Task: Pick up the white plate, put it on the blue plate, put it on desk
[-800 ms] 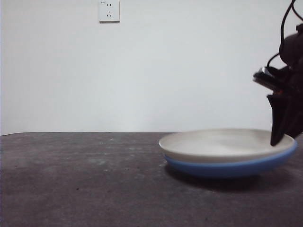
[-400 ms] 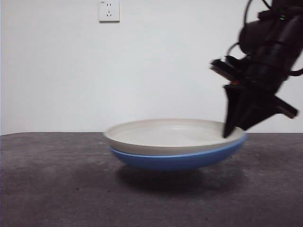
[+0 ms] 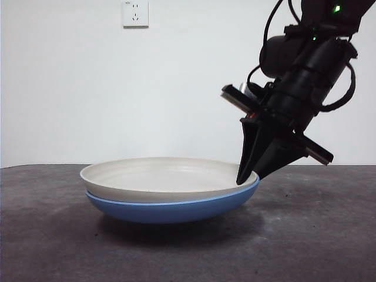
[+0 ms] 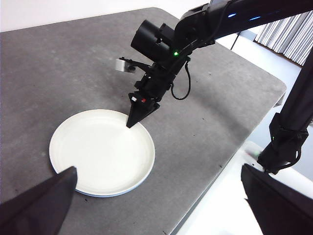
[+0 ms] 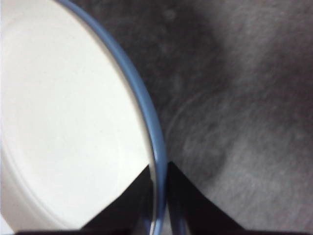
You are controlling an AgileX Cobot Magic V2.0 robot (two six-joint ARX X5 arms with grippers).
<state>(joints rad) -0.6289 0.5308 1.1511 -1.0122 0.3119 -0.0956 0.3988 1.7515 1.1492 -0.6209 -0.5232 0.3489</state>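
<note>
The white plate (image 3: 164, 176) lies nested inside the blue plate (image 3: 170, 210), low over the desk (image 3: 53, 247) and tilted slightly up on the gripper's side. The blue plate does not touch the desk. My right gripper (image 3: 247, 176) is shut on both rims. The right wrist view shows one jaw over the white plate (image 5: 63, 122) and the other outside the blue plate's rim (image 5: 137, 88). My left gripper (image 4: 158, 169) hangs open high above, looking down on the white plate (image 4: 100, 152) and the right gripper (image 4: 131, 125).
A wall socket (image 3: 135, 13) sits on the white wall behind. In the left wrist view the desk (image 4: 73, 63) ends at an edge close beside the plates, with a black arm column (image 4: 288, 132) beyond it.
The right gripper has carried the stacked plates leftwards across the front view, from the right edge to the middle, and slightly lower than half a second ago.
</note>
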